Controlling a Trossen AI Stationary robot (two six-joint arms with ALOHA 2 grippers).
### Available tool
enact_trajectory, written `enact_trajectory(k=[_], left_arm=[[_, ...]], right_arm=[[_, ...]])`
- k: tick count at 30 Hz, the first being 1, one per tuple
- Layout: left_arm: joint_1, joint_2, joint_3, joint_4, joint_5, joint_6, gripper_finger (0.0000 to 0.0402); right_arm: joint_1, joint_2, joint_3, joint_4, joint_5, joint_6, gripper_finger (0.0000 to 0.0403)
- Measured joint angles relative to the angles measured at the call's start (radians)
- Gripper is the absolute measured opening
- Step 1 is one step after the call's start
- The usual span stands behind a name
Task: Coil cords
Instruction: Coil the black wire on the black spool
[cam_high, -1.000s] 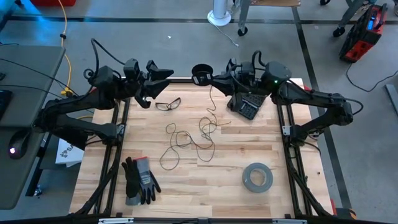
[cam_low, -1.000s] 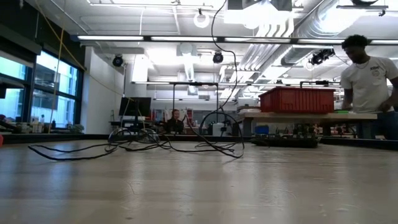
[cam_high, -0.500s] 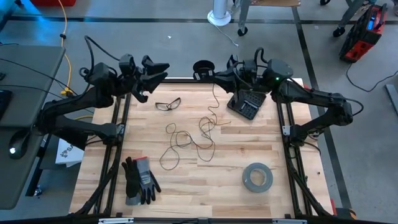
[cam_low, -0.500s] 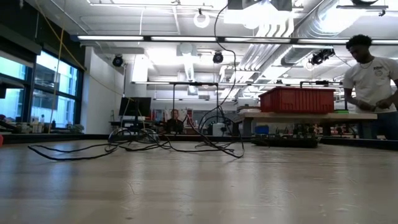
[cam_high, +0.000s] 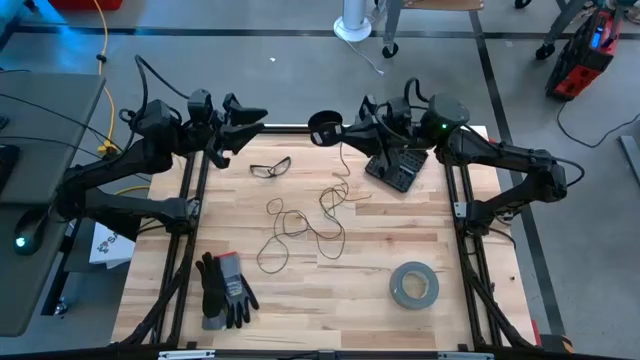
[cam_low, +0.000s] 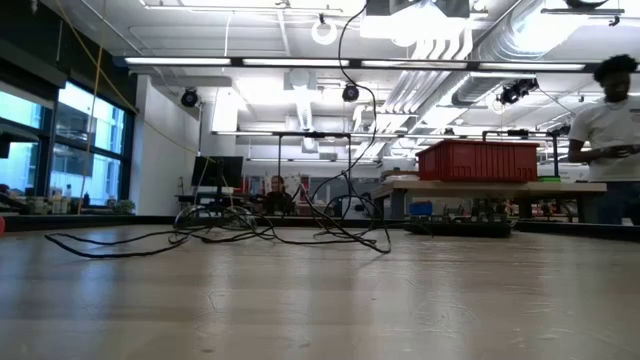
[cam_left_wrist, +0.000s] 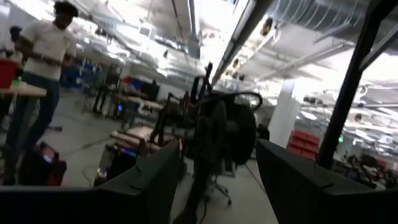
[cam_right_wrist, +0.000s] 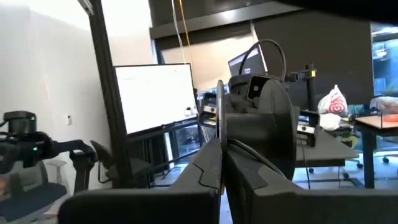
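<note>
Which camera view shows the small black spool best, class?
The right wrist view: the spool shows large mid-frame, clamped edge-on in the right gripper. The high view shows it small at the table's far edge; the left wrist view shows it blurred; the low view misses it.

surface: wooden table (cam_high: 300, 300) | on it: cord (cam_high: 305, 222), safety glasses (cam_high: 270, 166), gloves (cam_high: 225, 289), tape roll (cam_high: 413, 284), keypad (cam_high: 396, 170)

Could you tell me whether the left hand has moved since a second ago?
Yes. In the high view the left hand has pulled back from the safety glasses, toward the table's far left corner.
</note>
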Motion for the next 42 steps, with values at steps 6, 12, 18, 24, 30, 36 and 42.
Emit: enact_trajectory(k=[6, 12, 18, 24, 30, 36, 42], left_arm=[[0.002, -0.012, 0.001, -0.003, -0.066, 0.047, 0.0209], [-0.044, 0.078, 0.000, -0.003, -0.007, 0.042, 0.0209], [-0.092, 0.130, 0.000, 0.041, -0.017, 0.098, 0.0209], [-0.120, 0.135, 0.001, 0.043, -0.047, 0.155, 0.0209], [-0.133, 0.136, 0.001, 0.043, -0.103, 0.204, 0.0209], [-0.141, 0.168, 0.001, 0.065, -0.107, 0.205, 0.0195], [-0.172, 0.186, 0.001, 0.072, -0.174, 0.210, 0.0128]], right_arm=[[-0.001, 0.012, 0.000, 0.006, 0.133, -0.064, 0.0000], [0.009, 0.074, 0.000, 0.030, 0.134, -0.060, 0.0000], [0.013, 0.098, 0.000, 0.027, 0.134, -0.066, 0.0000], [0.014, 0.098, 0.000, 0.021, 0.130, -0.069, 0.0000], [0.014, 0.098, 0.000, 0.010, 0.128, -0.067, 0.0000], [0.025, 0.098, 0.000, 0.003, 0.129, -0.067, 0.0000], [0.029, 0.098, 0.000, 0.005, 0.133, -0.066, 0.0000]])
